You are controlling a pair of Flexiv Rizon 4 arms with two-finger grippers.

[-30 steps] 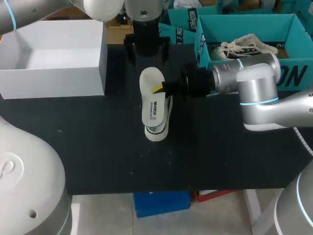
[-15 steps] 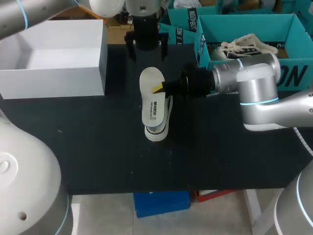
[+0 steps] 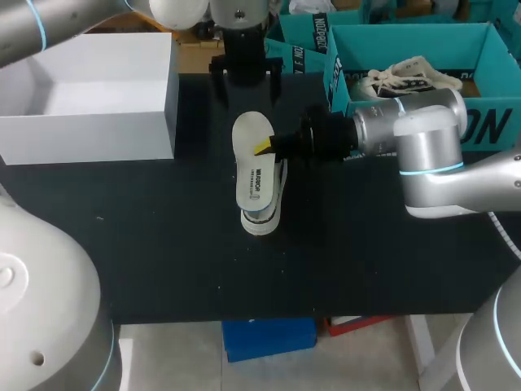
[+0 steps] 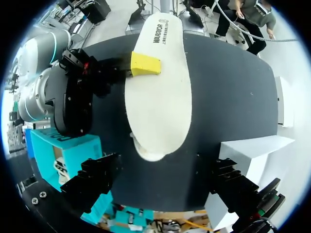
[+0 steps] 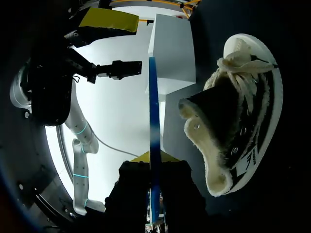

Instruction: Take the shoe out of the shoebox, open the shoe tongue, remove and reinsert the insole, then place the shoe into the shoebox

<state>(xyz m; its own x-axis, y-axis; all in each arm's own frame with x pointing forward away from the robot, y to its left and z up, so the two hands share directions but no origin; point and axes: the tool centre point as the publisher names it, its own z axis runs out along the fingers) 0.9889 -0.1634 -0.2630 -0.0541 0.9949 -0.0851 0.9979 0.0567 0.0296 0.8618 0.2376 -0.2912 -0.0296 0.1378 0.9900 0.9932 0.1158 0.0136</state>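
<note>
Insole [image 3: 251, 159] – a pale, flat piece – is pinched at one long edge by the right claw [image 3: 264, 147], which comes in from the side with one yellow tip lying on the insole's upper face. In the right wrist view the insole [image 5: 153, 145] shows edge-on as a thin blue line running straight out from the right claw [image 5: 153, 160], a finger pressed against each face. From the left wrist view the insole [image 4: 158, 82] lies ahead of the left claw [image 4: 165, 187], its broad face turned toward that camera, with the right claw's yellow tip [image 4: 145, 63] on it.

The shoe [image 3: 264, 216] sits on the black table [image 3: 163, 244] directly below the held insole, mostly hidden by it in the head view. Seen from the right wrist, the shoe [image 5: 243, 121] is just beside the claw and apart from the insole's edge, its fleecy opening gaping toward the insole.

The left claw [image 3: 244, 77] hangs over the table's far side, beyond the insole's rounded end – its two black fingers spread wide with nothing between them. The white shoebox [image 3: 89, 98] stands well off to that claw's side, open.
</note>
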